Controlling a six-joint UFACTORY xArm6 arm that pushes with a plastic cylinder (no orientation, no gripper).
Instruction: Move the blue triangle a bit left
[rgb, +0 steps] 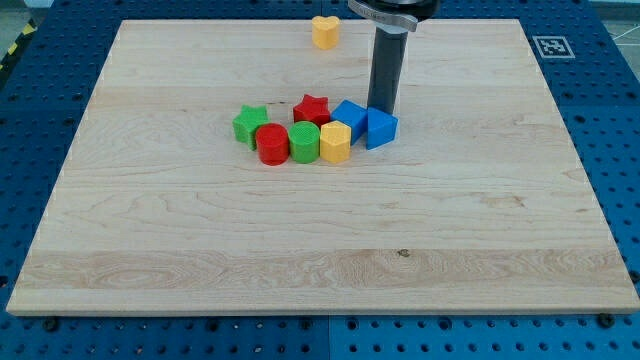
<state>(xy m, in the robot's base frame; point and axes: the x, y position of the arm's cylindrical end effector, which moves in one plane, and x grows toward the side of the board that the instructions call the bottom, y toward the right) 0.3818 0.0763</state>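
Just right of the frame's centre, my tip (384, 109) is sitting behind the blue triangular block (380, 128), beside the blue cube (349, 116); no fingers exist to judge.

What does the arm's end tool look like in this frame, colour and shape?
A straight dark grey cylindrical rod, smooth and slightly glossy, hanging from a wider black round collar at the view's top. My tip ends flat. No cables, markings or labels show.
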